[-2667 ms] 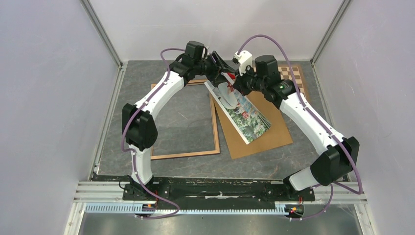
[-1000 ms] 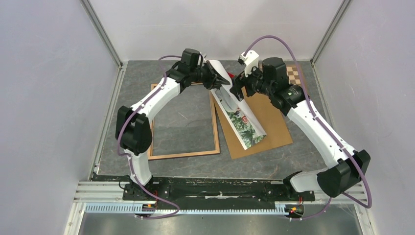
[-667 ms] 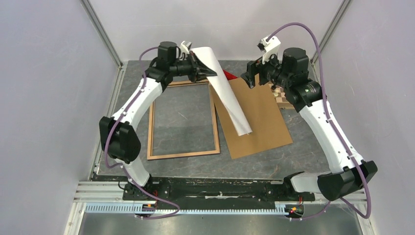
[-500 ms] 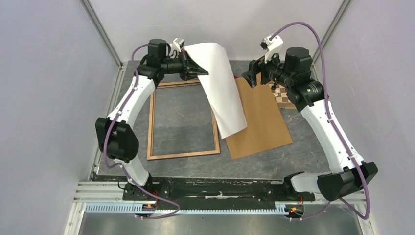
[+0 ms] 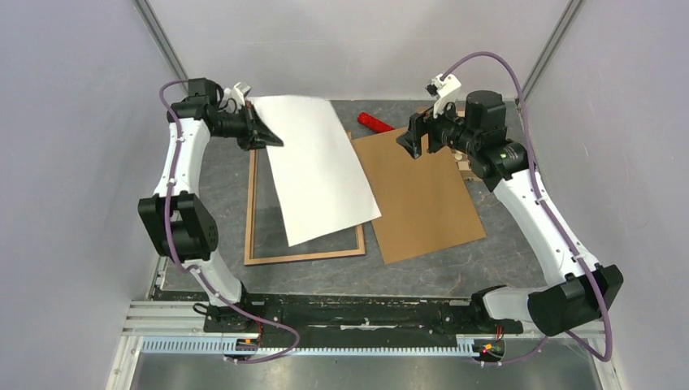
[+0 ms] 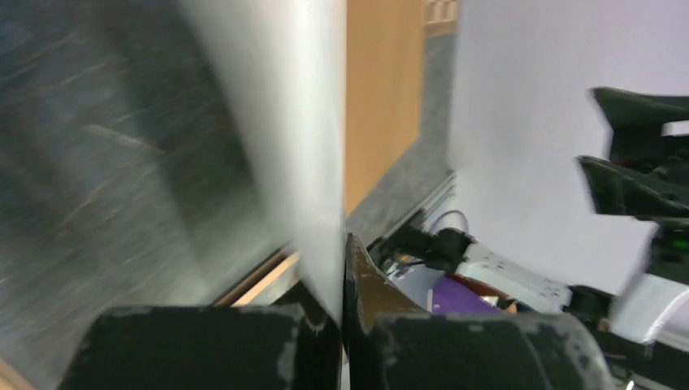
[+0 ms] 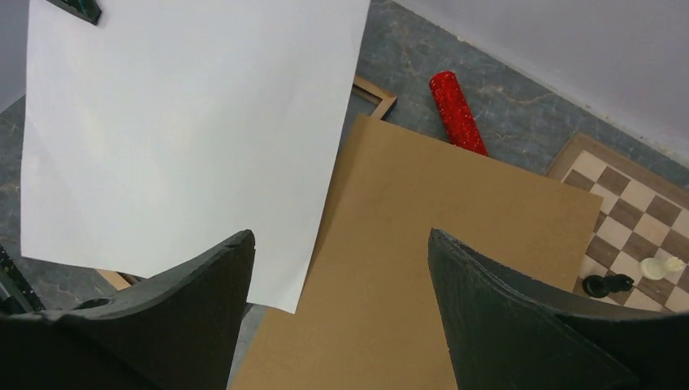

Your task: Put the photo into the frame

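Matt white paper on the reverse of the photo [image 5: 317,166]. Smooth light wood on the frame [image 5: 305,257], dull brown fibreboard on the panel [image 5: 422,195].

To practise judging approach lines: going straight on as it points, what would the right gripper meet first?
Most likely the photo held up by the left gripper, seen between the fingers of the open right gripper in its wrist view; the photo lies across that line.
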{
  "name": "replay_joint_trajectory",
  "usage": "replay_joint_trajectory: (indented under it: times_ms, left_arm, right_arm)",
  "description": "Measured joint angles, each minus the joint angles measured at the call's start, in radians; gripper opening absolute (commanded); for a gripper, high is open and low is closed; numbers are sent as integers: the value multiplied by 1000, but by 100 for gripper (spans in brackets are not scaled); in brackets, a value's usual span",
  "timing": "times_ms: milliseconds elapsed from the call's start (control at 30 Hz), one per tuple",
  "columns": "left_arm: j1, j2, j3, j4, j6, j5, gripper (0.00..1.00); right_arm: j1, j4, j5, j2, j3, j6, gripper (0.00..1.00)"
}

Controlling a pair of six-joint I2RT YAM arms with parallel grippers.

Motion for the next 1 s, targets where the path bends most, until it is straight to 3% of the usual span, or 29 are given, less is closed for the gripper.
replay_joint_trajectory:
  times_ms: [200, 433, 733, 1000]
  left_arm:
    - [19, 71, -22, -164, 206, -168, 2]
    - [33, 112, -29, -214, 335, -320, 4]
    - [77, 270, 0, -255, 432, -425, 15]
    - [109, 290, -1, -265, 460, -474, 25]
  right_arm:
    - [0, 23, -19, -14, -56, 12, 81]
    - [0, 60, -37, -52, -145, 24, 81]
    - [0, 73, -46, -55, -210, 28, 81]
    - [0, 90, -53, -59, -223, 29, 81]
